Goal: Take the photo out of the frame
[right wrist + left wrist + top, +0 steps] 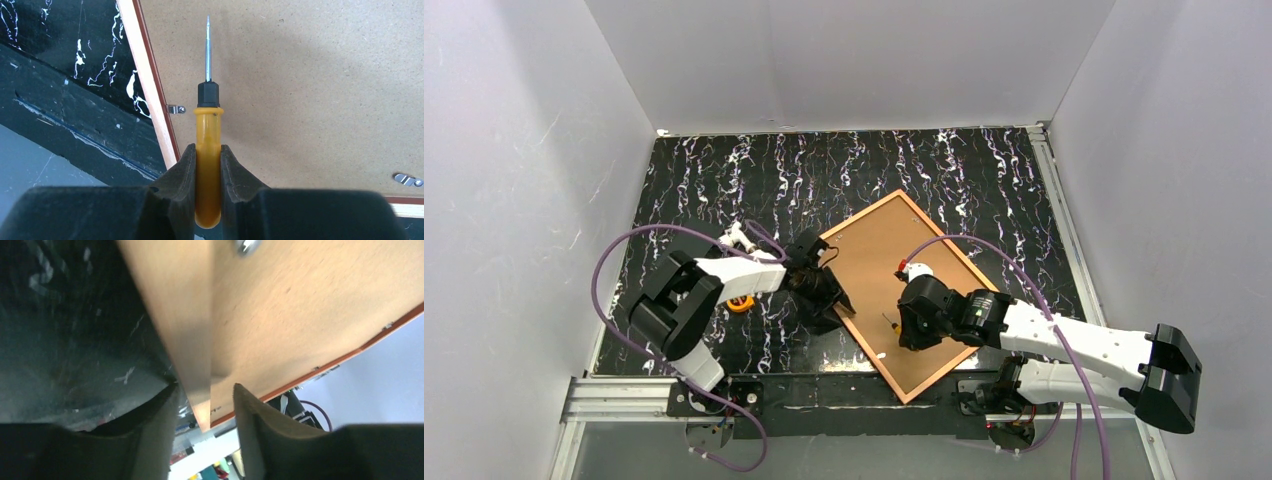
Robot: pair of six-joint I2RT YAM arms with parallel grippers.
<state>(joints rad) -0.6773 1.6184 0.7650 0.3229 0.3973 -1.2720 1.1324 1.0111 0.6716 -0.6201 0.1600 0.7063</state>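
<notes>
Item: frame [861,218], thin red-brown wood, lying face down and set cornerwise on the black marbled table [724,180], towards its near right part. Contents: photo [874,260], seated inside the frame with only its plain brown board back showing; picture side not visible. Fittings: small metal clip [175,109] at the frame's inner edge, lying on the board rather than the border; a second clip [407,179] near the lower right of the right wrist view. Left gripper [836,296]: at the frame's left side, jaws parted and straddling the wooden edge near a corner; in the left wrist view a gap shows between the right-hand finger [250,415] and the wood, so no clamp is seen. Right gripper [902,328]: over the board's near half, closed on a screwdriver [207,125] by its yellow handle, black collar and thin steel shaft pointing out across the board. Also present: small orange object [741,304] on the table beside the left arm, kind not discernible.
</notes>
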